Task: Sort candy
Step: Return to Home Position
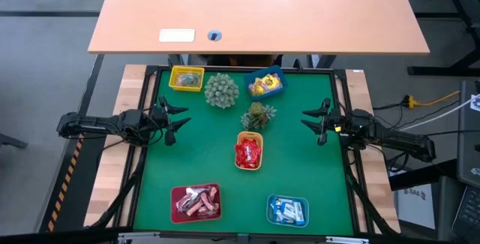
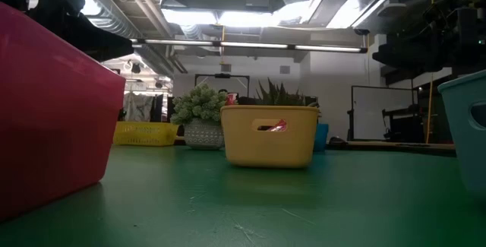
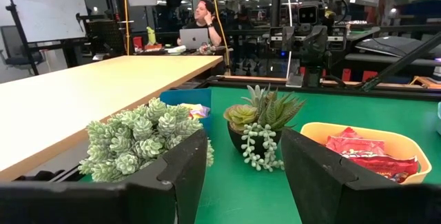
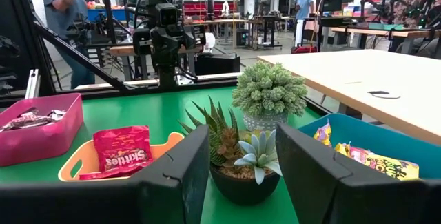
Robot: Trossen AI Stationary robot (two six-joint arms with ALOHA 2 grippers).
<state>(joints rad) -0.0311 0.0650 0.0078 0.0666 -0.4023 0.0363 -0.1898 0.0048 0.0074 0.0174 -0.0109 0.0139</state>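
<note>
The candy lies sorted in small trays on the green mat: red packets in the orange tray [image 1: 249,152], brown-pink ones in the dark red tray [image 1: 196,203], blue-white ones in the blue tray [image 1: 288,210], yellow ones in the far blue tray [image 1: 265,85], pale green ones in the yellow tray [image 1: 187,79]. My left gripper [image 1: 178,116] is open at the mat's left edge, and my right gripper [image 1: 309,120] is open at the right edge. Both touch nothing. The wrist views show the small succulent between open fingers.
Two potted plants stand on the mat's far half: a pale spiky ball plant [image 1: 221,90] and a small succulent [image 1: 258,115]. A wooden table [image 1: 255,11] lies beyond the far edge. People show in the room behind. Bare mat lies between the trays.
</note>
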